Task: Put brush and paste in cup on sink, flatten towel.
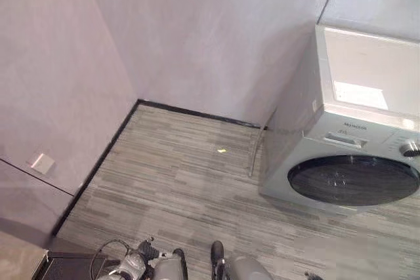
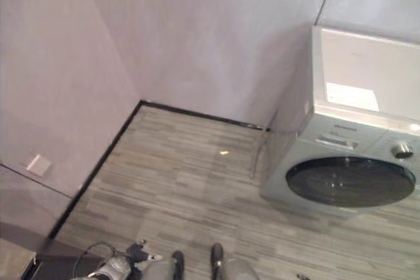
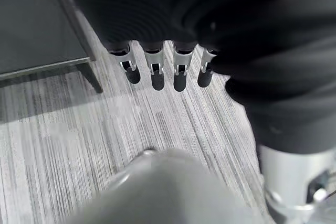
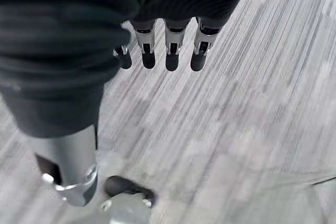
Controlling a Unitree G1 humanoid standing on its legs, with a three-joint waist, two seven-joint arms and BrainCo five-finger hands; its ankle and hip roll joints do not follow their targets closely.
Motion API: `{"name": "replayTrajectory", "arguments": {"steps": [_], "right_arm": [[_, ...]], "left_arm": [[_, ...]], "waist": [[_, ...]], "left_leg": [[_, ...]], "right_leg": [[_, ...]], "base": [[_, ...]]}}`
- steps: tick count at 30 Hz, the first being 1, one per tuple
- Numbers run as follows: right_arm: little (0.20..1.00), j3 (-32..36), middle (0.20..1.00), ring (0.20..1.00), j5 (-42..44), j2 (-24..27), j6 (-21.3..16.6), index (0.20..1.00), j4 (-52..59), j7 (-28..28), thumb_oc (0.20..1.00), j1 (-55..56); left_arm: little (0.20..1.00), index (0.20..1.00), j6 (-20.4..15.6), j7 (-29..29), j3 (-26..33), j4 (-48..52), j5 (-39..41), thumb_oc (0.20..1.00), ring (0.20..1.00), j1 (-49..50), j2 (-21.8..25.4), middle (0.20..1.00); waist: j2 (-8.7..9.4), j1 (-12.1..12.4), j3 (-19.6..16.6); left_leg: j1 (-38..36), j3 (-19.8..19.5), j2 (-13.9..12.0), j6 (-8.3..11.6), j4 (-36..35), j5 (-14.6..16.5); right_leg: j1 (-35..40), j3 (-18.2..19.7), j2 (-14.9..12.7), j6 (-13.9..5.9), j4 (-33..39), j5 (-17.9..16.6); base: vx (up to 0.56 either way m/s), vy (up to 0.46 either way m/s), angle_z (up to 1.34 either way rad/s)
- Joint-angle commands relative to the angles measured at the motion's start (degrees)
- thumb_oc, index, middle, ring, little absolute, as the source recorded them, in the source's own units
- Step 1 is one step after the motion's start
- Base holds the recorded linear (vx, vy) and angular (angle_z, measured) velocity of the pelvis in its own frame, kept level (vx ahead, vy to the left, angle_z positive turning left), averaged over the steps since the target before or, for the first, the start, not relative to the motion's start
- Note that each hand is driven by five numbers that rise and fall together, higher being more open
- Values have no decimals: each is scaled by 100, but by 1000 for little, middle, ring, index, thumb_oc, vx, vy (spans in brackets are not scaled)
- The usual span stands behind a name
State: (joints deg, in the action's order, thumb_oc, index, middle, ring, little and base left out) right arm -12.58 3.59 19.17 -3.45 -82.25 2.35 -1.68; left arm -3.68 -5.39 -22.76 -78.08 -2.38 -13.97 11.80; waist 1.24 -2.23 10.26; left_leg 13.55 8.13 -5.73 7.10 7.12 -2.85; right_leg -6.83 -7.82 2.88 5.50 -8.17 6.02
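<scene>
Left hand (image 3: 168, 66) and right hand (image 4: 168, 51) — fingers straight, slightly spread, empty; striped floor (image 4: 236, 119) beyond fingertips. Expect light, slippery brush — pinch mid-handle.

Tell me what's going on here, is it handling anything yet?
Nothing is being handled. Both hands hang over the grey striped floor with straight fingers and hold nothing: the left hand and the right hand. The head camera looks down at a corner of the room, with a washing machine against the wall on the robot's right. No brush, paste, cup, sink or towel is in sight.
</scene>
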Motion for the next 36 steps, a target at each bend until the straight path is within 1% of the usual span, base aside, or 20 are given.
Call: {"name": "replayTrajectory", "arguments": {"steps": [1, 2, 4, 5, 8, 13, 15, 19, 20, 21, 22, 23, 24, 25, 26, 27, 29, 30, 34, 36], "right_arm": [[1000, 151, 1000, 1000, -29, 357, 30, 1000, 177, 167, 1000, 360], [1000, 207, 1000, 1000, 1, 380, 43, 1000, 160, 198, 1000, 360], [1000, 242, 1000, 1000, 51, 410, 47, 1000, 182, 228, 1000, 338], [1000, 253, 1000, 1000, 118, 420, 36, 1000, 226, 218, 1000, 260], [1000, 248, 1000, 1000, 162, 342, 27, 1000, 272, 210, 1000, 250], [1000, -19, 1000, 1000, -9, 47, 19, 1000, 486, 75, 1000, 217], [1000, -112, 1000, 1000, -91, -17, 9, 1000, 568, 47, 1000, 174], [1000, -172, 1000, 1000, -198, -40, -3, 1000, 772, 28, 1000, 64], [1000, -179, 1000, 1000, -214, -39, -11, 1000, 784, 22, 1000, 18], [1000, -199, 1000, 1000, -222, -62, -6, 1000, 773, 29, 1000, 6], [1000, -222, 1000, 1000, -192, -78, -14, 1000, 761, 21, 1000, 0], [1000, -222, 1000, 1000, -159, -95, -24, 1000, 756, 10, 1000, 13], [1000, -222, 1000, 1000, -159, -94, -24, 1000, 756, 10, 1000, 11], [1000, -225, 1000, 1000, -136, -120, -31, 1000, 750, 11, 1000, 38], [1000, -228, 1000, 1000, -97, -126, -55, 1000, 739, 13, 1000, 47], [1000, -230, 1000, 1000, -97, -126, -56, 1000, 738, 14, 1000, 47], [1000, -231, 1000, 1000, -53, -136, -70, 1000, 720, 22, 1000, 52], [1000, -230, 1000, 1000, -28, -155, -67, 1000, 669, 16, 1000, 80], [1000, -241, 1000, 1000, -72, -157, -53, 1000, 609, -10, 1000, 119], [1000, -230, 1000, 1000, -129, -173, -31, 1000, 546, -48, 1000, 206]], "left_arm": [[1000, 1000, -86, -28, 28, 191, -143, 1000, 1000, 59, 30, 1000], [1000, 1000, -76, -13, -21, 200, -210, 1000, 1000, 48, 24, 1000], [1000, 1000, -61, -18, -58, 214, -285, 1000, 1000, 14, 14, 1000], [1000, 1000, -71, -17, -38, 190, -301, 1000, 1000, 51, 16, 1000], [1000, 1000, -91, -39, 27, 144, -270, 1000, 1000, 113, 8, 1000], [1000, 1000, -135, -15, 39, 171, -239, 1000, 1000, 184, 36, 1000], [1000, 1000, -138, -1, 17, 180, -257, 1000, 1000, 183, 45, 1000], [1000, 1000, -135, 43, -75, 184, -382, 1000, 1000, 228, 138, 1000], [1000, 1000, -122, 37, -53, 173, -376, 1000, 1000, 226, 171, 1000], [1000, 1000, -108, 69, -48, 156, -391, 1000, 1000, 243, 176, 1000], [1000, 1000, -98, 64, -61, 134, -379, 1000, 1000, 240, 207, 1000], [1000, 1000, -96, 69, -42, 102, -378, 1000, 1000, 237, 215, 1000], [1000, 1000, -96, 69, -41, 101, -378, 1000, 1000, 236, 214, 1000], [1000, 1000, -97, 64, -43, 35, -404, 1000, 1000, 256, 244, 1000], [1000, 1000, -103, 60, -59, -34, -461, 1000, 1000, 269, 268, 1000], [1000, 1000, -104, 60, -58, -35, -462, 1000, 1000, 271, 268, 1000], [1000, 1000, -133, 40, -78, -45, -494, 1000, 1000, 235, 299, 1000], [1000, 1000, -157, 7, -97, -38, -498, 1000, 1000, 158, 329, 1000], [1000, 1000, -183, -1, -149, -27, -494, 1000, 1000, 96, 334, 1000], [1000, 1000, -185, -9, -161, -57, -494, 1000, 1000, 128, 326, 1000]], "waist": [[69, -164, -147], [53, -238, -187], [-2, -240, -188], [-81, -241, -294], [-98, -257, -417], [102, -126, -645], [167, -69, -692], [231, -33, -704], [179, -20, -642], [148, -28, -625], [133, -104, -593], [90, -147, -565], [78, -143, -575], [17, -149, -558], [-29, -212, -540], [-26, -229, -528], [5, -336, -483], [53, -441, -422], [112, -525, -410], [224, -556, -503]], "left_leg": [[113, 857, -195, -197, -135, -517], [57, 1141, -353, -119, -392, -525], [10, 1437, -508, -136, -590, -747], [-174, 1354, -501, -156, -655, -788], [-222, 1379, -443, -185, -578, -781], [-205, 1437, -140, -430, -102, -305], [-236, 1443, -3, -527, -88, -156], [-543, 1321, 460, -871, -243, 171], [-621, 1194, 522, -958, -312, 192], [-681, 1102, 565, -994, -346, 243], [-789, 928, 605, -998, -451, 237], [-880, 771, 619, -982, -527, 225], [-865, 773, 603, -977, -528, 218], [-1008, 672, 578, -934, -592, 221], [-1131, 477, 577, -890, -615, 260], [-1146, 462, 583, -889, -614, 267], [-1293, 232, 638, -856, -623, 346], [-1414, -4, 682, -818, -571, 449], [-1514, -272, 718, -781, -461, 578], [-1596, -519, 753, -730, -378, 702]], "right_leg": [[1159, 107, -318, -718, 568, -56], [1248, 45, -359, -778, 578, 39], [1299, -31, -360, -792, 577, 33], [1449, -17, -364, -859, 615, 96], [1607, 26, -428, -881, 597, 225], [1807, 38, -904, -1076, 472, 267], [1749, 55, -1024, -1183, 278, 168], [1239, 184, -1244, -1486, -1104, -746], [977, 236, -1168, -1532, -1707, -1103], [902, 263, -1097, -1532, -1873, -1136], [729, 496, -878, -1488, -1972, -934], [505, 628, -745, -1414, -1859, -685], [494, 628, -730, -1407, -1844, -704], [431, 454, -763, -1280, -1413, -339], [162, 620, -661, -1200, -989, -183], [184, 605, -668, -1201, -991, -170], [-50, 1093, -590, -1253, -519, -354], [-241, 1629, -541, -1336, -192, -607], [-397, 1845, -568, -1393, -8, -851], [-286, 1848, -596, -1376, 140, -927]], "base": [[247, 89, 62], [129, 68, 75], [195, 107, 6], [389, 181, 1], [230, 107, -4], [298, 159, -2], [277, 188, -15], [221, 228, 7], [158, 146, 26], [172, 101, 33], [185, 51, 71], [130, 25, 54], [184, 16, 70], [220, -38, 70], [227, -36, 72], [169, -61, 49], [158, -103, 42], [158, -114, 72], [145, -123, 94], [166, -227, 82]]}}
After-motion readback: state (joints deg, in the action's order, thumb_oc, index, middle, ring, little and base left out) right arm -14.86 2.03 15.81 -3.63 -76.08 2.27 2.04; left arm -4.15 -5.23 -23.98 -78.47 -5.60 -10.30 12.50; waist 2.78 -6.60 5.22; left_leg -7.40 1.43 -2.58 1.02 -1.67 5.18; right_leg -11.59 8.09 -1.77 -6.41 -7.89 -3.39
